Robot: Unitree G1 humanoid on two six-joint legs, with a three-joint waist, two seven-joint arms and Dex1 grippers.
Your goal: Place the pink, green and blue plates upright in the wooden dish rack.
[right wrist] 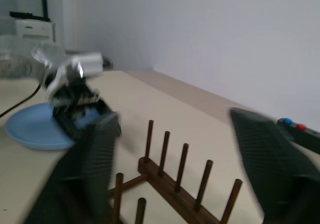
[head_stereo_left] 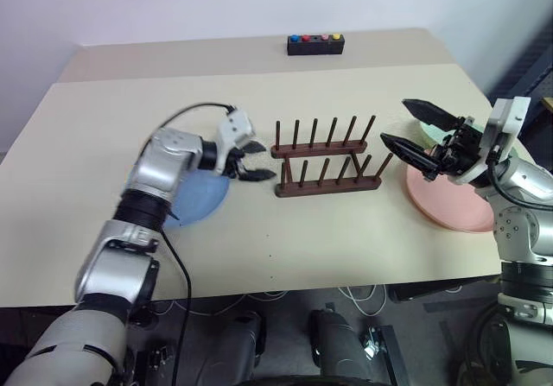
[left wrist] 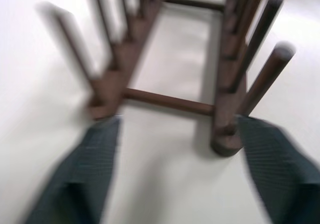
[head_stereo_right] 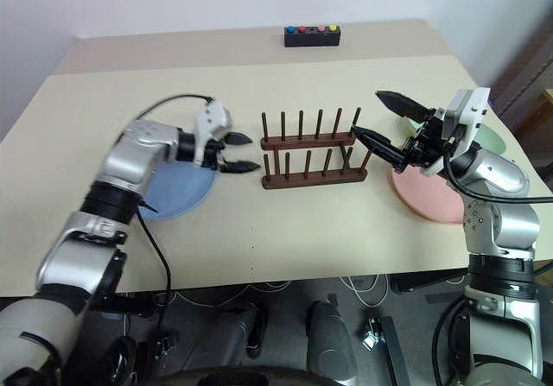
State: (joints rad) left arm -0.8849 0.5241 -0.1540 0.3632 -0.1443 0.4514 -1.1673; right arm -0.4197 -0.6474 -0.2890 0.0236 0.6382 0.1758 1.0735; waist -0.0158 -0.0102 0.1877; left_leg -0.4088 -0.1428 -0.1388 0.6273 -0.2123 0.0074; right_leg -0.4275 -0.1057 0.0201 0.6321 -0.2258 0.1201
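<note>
- Centrally on the beige table (head_stereo_left: 346, 239) stands the wooden dish rack (head_stereo_left: 326, 159), two dark rails with rows of thin upright pegs, every slot empty.
- Left gripper (head_stereo_left: 253, 161) hovers just beside the rack's left end, pointing at it; its two black fingers stand apart with nothing between them. In the left wrist view the fingers (left wrist: 82, 179) frame the near end of the rack without touching it.
- Blue plate (head_stereo_left: 200, 198) lies flat on the table under and behind the left gripper, partly covered by the left forearm.
- Right gripper (head_stereo_right: 377, 118) is raised just off the rack's right end, pointing toward the rack; its fingers are spread wide and hold nothing.
- Pink plate (head_stereo_left: 449, 206) lies flat on the table below the right gripper and wrist, near the rack's right end.
- Green plate (head_stereo_right: 491, 136) shows as a pale green edge beyond the right wrist, mostly hidden; how it lies I cannot tell.
- Small black box with coloured buttons (head_stereo_left: 315, 44) sits at the far side of the table, well apart from the rack.
</note>
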